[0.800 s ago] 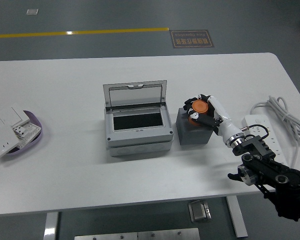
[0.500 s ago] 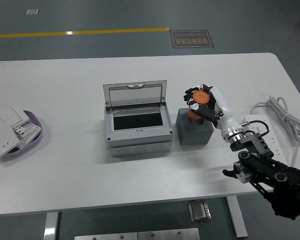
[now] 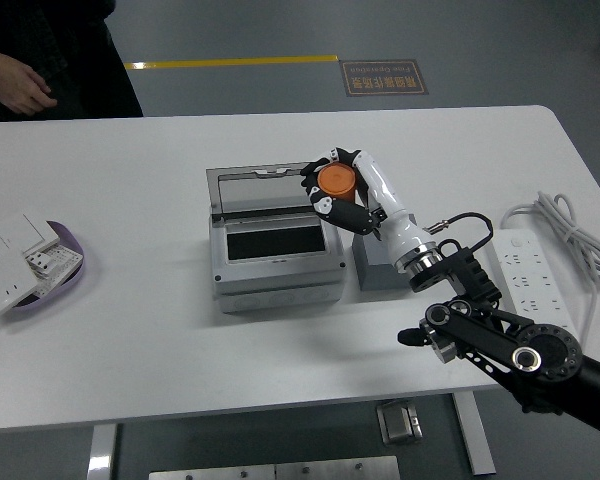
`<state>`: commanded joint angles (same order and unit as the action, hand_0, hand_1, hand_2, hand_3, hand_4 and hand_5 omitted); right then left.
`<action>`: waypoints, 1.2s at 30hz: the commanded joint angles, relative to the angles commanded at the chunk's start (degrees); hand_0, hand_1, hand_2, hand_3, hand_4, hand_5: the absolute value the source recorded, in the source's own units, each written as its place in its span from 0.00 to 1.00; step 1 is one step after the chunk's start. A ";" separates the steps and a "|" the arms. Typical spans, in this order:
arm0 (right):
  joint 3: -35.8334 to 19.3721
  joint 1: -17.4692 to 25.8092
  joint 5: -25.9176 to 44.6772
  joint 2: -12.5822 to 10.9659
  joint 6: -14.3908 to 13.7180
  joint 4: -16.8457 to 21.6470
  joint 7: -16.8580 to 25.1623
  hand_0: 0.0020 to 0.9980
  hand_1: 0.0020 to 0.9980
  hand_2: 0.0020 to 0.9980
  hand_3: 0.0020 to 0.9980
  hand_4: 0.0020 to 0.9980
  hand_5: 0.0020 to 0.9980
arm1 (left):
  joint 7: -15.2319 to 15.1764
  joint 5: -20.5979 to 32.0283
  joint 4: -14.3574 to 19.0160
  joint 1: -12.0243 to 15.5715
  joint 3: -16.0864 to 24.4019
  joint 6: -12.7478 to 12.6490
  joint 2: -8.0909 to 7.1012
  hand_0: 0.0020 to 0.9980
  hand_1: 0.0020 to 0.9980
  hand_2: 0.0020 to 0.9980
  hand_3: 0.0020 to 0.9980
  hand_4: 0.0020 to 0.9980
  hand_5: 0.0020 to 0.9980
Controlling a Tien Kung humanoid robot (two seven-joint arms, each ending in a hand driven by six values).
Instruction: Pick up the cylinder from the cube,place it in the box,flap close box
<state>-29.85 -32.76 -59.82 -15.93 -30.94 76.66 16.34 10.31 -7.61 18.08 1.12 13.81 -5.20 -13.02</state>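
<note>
Head view only. One orange cylinder (image 3: 336,180), one grey cube (image 3: 382,270), one grey box (image 3: 275,255), one purple tray (image 3: 65,270), one white power strip (image 3: 520,270), one robot hand (image 3: 342,190) in frame, coming from the right edge of the tabletop (image 3: 130,350).

The right robot hand has its fingers (image 3: 345,212) curled around the cylinder, holding it in the air above the box's right rear corner, beside the raised lid (image 3: 265,190). The cylinder is clear of the cube, which sits just right of the box near the tabletop's centre. Cube top partly covered by the wrist; what shows of it is bare.

Box: lid stands open, hinged at the far side, clear panel in it. Interior shows a dark rectangular opening; cannot tell whether anything lies inside.

Tray at the left edge of the tabletop holds white switch plates (image 3: 20,255), stacked and overlapping; exact count unclear, at least three. One plate overhangs the tray rim toward the left edge.

Power strip lies near the right edge with a coiled white cable (image 3: 570,225) behind it; the strip's near end is hidden by the arm.

A person's hand (image 3: 22,92) and dark clothing show beyond the far left corner, cut off by the picture's top, touching nothing on the tabletop.
</note>
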 joint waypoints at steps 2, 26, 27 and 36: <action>1.89 -1.74 -3.09 0.53 -1.31 -0.32 -2.71 0.16 0.28 0.36 0.25 0.00 0.00 | 0.09 -0.18 0.02 0.03 0.12 0.00 -0.05 0.62 0.64 0.63 0.63 0.69 0.24; 8.38 -9.86 -41.05 4.08 12.39 -5.18 -23.54 0.15 0.32 0.43 0.31 0.00 0.00 | 0.39 -1.24 0.09 -0.30 0.56 0.02 -0.38 0.62 0.64 0.63 0.63 0.69 0.25; 8.26 -9.83 -41.09 4.14 12.86 -5.39 -22.82 0.15 0.32 0.43 0.31 0.00 0.00 | 0.39 -1.27 0.09 -0.29 0.58 0.02 -0.38 0.62 0.64 0.63 0.63 0.69 0.25; 8.14 -10.14 -42.58 4.51 16.42 -6.96 -20.72 0.77 0.67 0.64 0.65 0.42 0.20 | 0.61 -1.61 0.09 -0.28 0.83 0.04 -0.45 0.62 0.64 0.63 0.63 0.69 0.24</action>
<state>-21.70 -42.91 -102.40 -11.43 -14.52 69.71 -4.38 10.91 -9.22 18.18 0.83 14.64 -5.16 -13.46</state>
